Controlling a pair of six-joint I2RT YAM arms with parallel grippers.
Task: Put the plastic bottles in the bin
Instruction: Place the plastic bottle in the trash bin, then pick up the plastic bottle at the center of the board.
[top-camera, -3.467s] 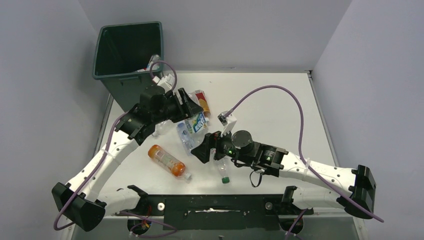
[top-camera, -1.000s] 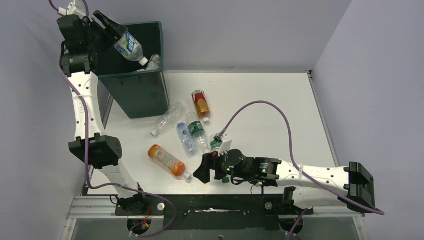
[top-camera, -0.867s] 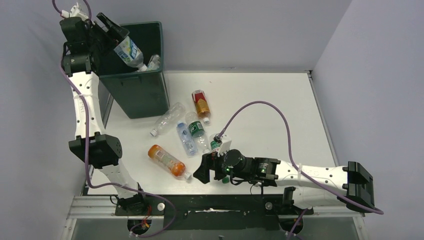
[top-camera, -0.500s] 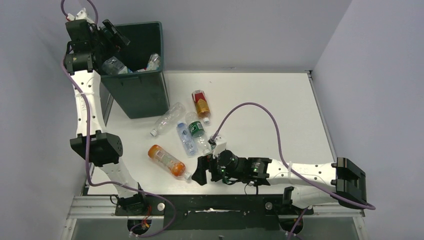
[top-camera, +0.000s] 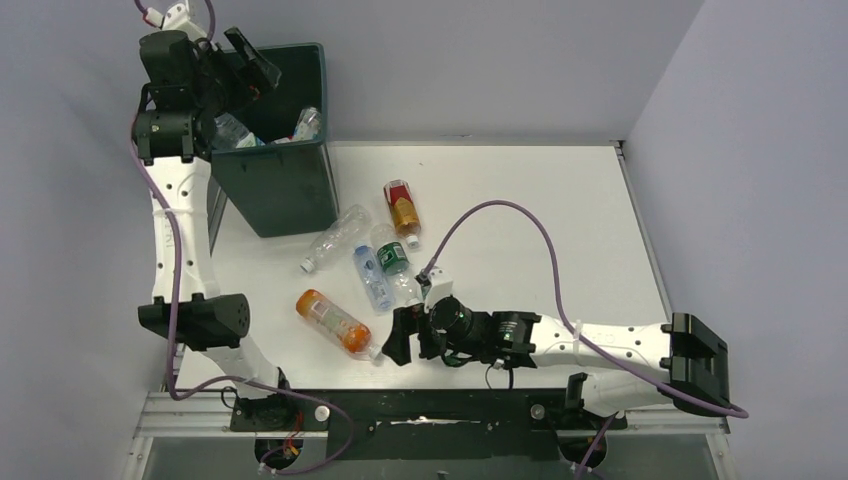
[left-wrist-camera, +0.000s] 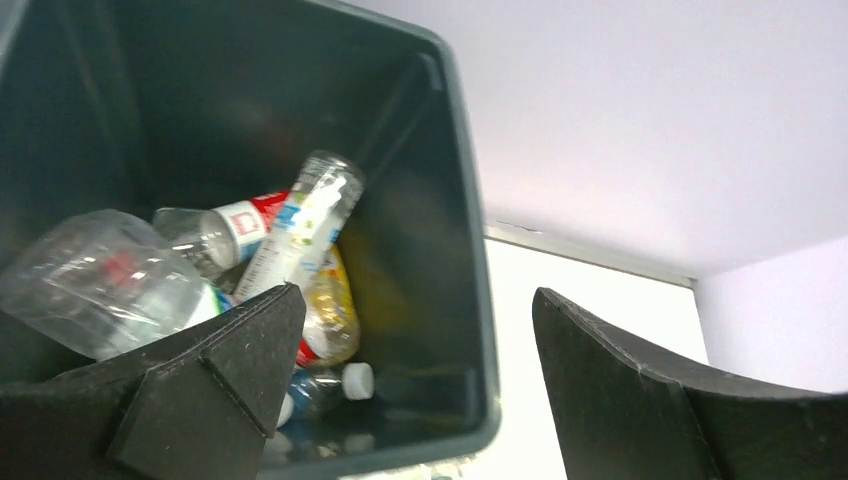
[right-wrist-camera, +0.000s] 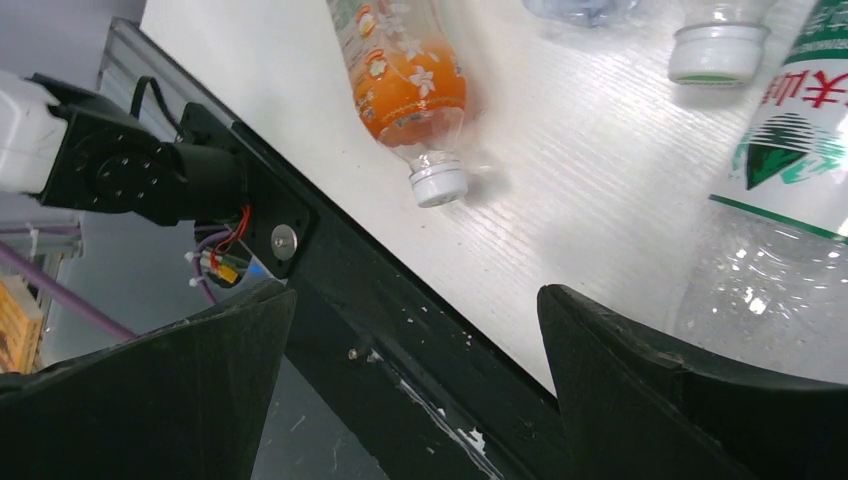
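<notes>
Right wrist view: right hand (right-wrist-camera: 415, 296) gapes wide, empty, just beside the orange bottle (right-wrist-camera: 405, 80); a glancing nudge could roll it off the desk (right-wrist-camera: 560, 180).

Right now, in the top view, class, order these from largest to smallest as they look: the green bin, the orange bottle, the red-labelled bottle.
1. green bin, by far
2. orange bottle
3. red-labelled bottle, clearly shorter

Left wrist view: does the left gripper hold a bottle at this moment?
No, the left gripper hangs open above the bin, its jaws wide apart with nothing between them.
</notes>
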